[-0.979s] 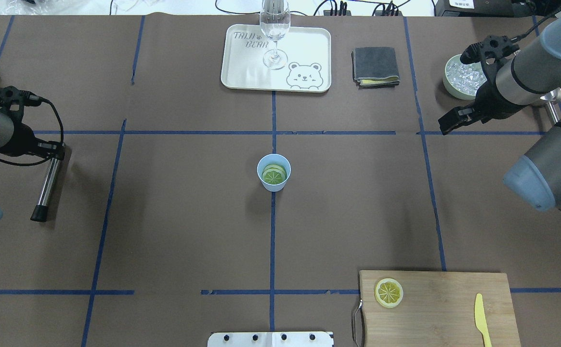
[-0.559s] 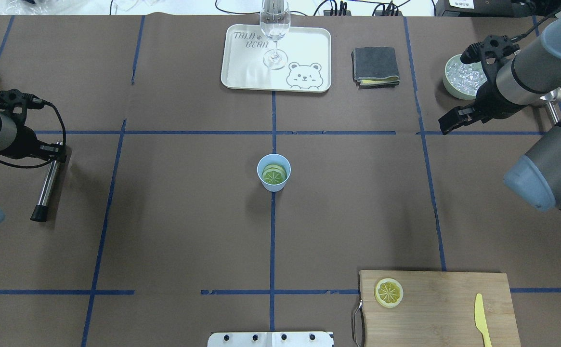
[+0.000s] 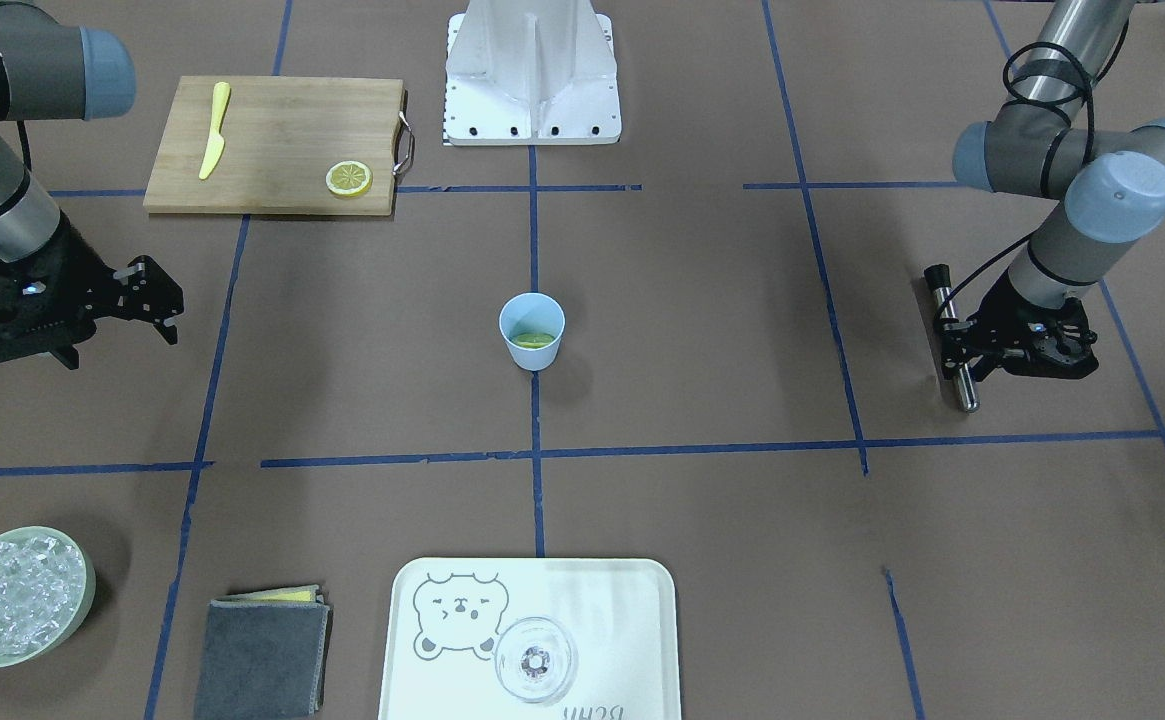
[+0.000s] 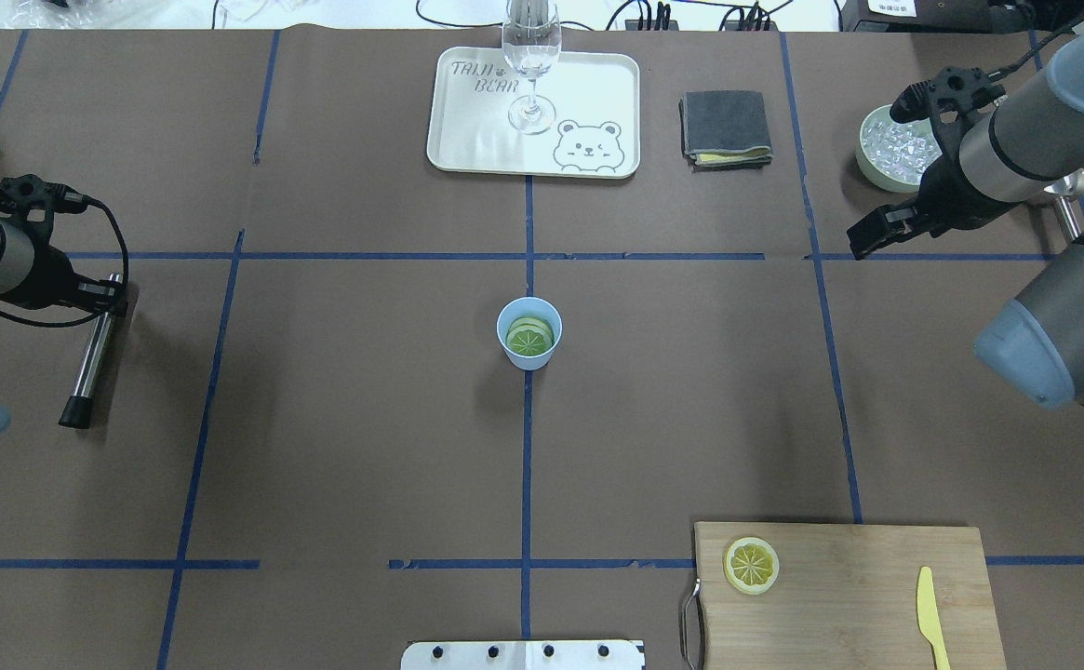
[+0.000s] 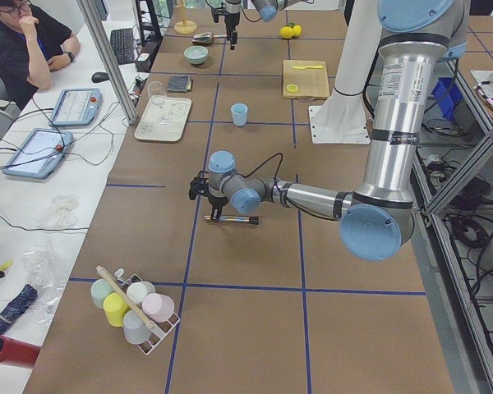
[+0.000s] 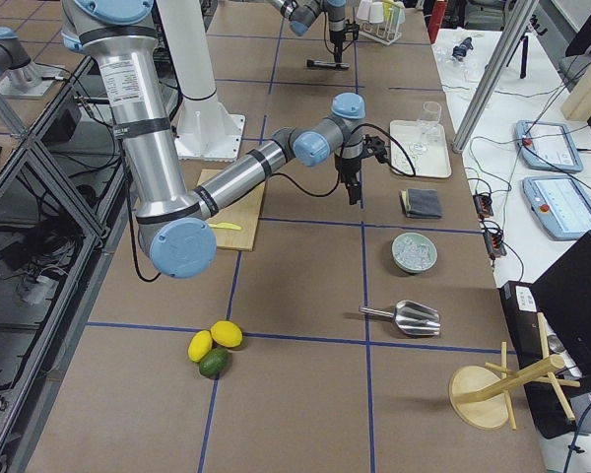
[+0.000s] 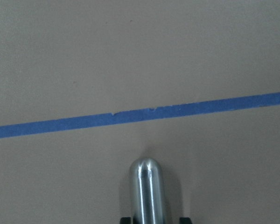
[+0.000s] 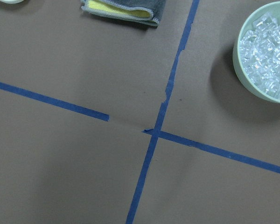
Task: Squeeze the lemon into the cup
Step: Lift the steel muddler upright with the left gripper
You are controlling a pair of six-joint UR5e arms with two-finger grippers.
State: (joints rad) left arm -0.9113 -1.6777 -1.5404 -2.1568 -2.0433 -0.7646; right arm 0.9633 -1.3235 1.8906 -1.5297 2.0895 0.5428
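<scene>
I see the lemon [image 4: 751,565] slice lying flat at lower right; the light blue cup [image 4: 528,333] stands upright at centre frame.

Most of what I see is bare brown tabletop [image 7: 60,56]. A strip of blue tape [image 7: 140,114] crosses it from 9 o'clock to 3 o'clock, rising slightly toward the 3 o'clock side, with a small nick near the middle. From 6 o'clock a shiny metal rod [image 7: 149,191] reaches up, and its rounded end stops just short of the tape. Two dark tips of my gripper [image 7: 154,221] peek in at the bottom edge, one on each side of the rod. I cannot tell whether they press it.
</scene>
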